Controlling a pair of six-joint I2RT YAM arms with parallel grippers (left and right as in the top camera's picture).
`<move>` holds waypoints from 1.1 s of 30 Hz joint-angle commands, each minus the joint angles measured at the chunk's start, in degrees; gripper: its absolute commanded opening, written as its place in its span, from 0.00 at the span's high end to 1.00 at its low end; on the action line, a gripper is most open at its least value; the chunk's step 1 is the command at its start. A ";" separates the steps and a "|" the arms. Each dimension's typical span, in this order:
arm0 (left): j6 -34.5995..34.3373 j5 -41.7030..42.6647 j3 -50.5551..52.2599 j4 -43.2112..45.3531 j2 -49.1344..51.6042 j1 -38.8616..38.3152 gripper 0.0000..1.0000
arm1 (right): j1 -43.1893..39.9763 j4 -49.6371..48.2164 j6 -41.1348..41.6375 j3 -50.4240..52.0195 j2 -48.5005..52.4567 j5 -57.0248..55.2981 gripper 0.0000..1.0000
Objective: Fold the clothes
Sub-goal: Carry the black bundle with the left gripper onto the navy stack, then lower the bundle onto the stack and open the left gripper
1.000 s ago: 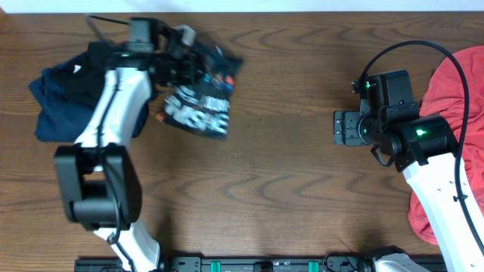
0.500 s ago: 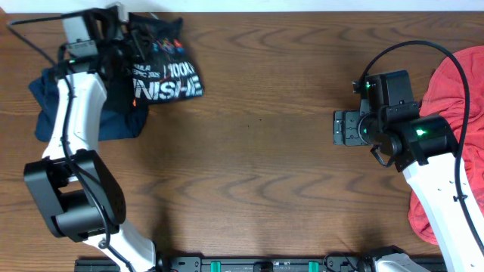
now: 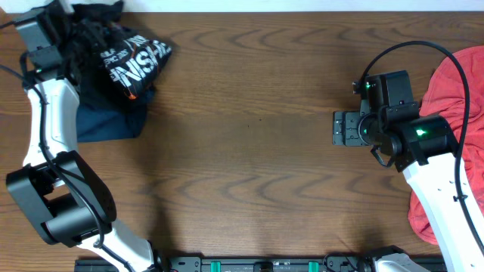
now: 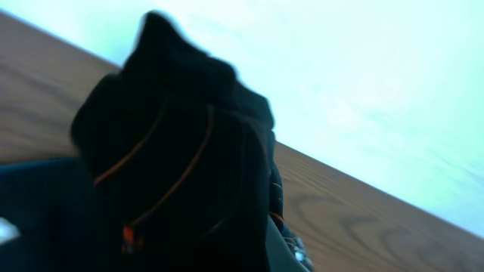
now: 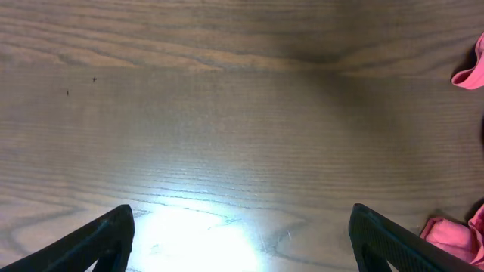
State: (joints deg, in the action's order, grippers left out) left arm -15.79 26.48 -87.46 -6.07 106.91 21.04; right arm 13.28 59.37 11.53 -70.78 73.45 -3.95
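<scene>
Looking down from overhead, we see a brown wooden surface (image 3: 249,159). At its far left corner, the left pincer (image 3: 78,34) is clamped together on a bunched black sports jersey with thin orange lines and white lettering (image 3: 130,62). The jersey lies partly over a dark navy garment (image 3: 113,125) by the left edge. Near the right edge, the right pincer (image 3: 344,128) hangs over bare wood with its fingers apart, holding nothing. A crumpled coral-red garment (image 3: 454,83) lies along the right edge, beside that arm.

From the left wrist, we see the jersey (image 4: 181,174) filling the left and middle of the frame, a dark, blurred bundle crossed by orange lines, with the wood (image 4: 363,219) behind it.

From the right wrist, we see the right pincer (image 5: 240,219) spread wide above the wood (image 5: 242,113). Scraps of the coral-red garment (image 5: 470,68) show at the right side.
</scene>
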 commanded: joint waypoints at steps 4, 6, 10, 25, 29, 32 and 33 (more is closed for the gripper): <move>-0.81 -9.77 -1.38 0.48 -0.48 2.82 0.94 | -0.63 0.81 0.57 -0.39 -0.44 -0.81 0.11; -0.83 -10.82 -1.38 -0.37 0.42 3.41 0.94 | -0.63 0.96 0.17 -0.39 -0.44 -0.81 0.11; -0.83 -11.82 -1.38 -1.33 2.54 4.42 0.94 | -0.63 1.66 0.17 -0.39 -0.44 -0.81 0.11; -0.81 -13.27 -1.16 -4.42 4.57 8.83 0.35 | -0.63 2.16 0.17 -0.39 -0.44 -0.79 0.11; -0.87 -13.05 -1.18 -6.82 4.50 9.70 0.02 | -0.63 2.16 0.15 -0.39 -0.44 -0.81 0.10; -0.85 -13.05 -1.18 -8.90 3.87 9.81 0.02 | -0.63 2.12 0.15 -0.42 -0.44 -0.81 0.09; -0.85 -13.05 -1.18 -9.31 3.32 9.81 0.02 | -0.63 2.08 0.15 -0.42 -0.44 -0.81 0.06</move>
State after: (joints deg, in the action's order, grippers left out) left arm -16.73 14.11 -87.46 -14.59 111.33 30.74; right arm 13.28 61.52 11.53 -70.78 73.45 -3.97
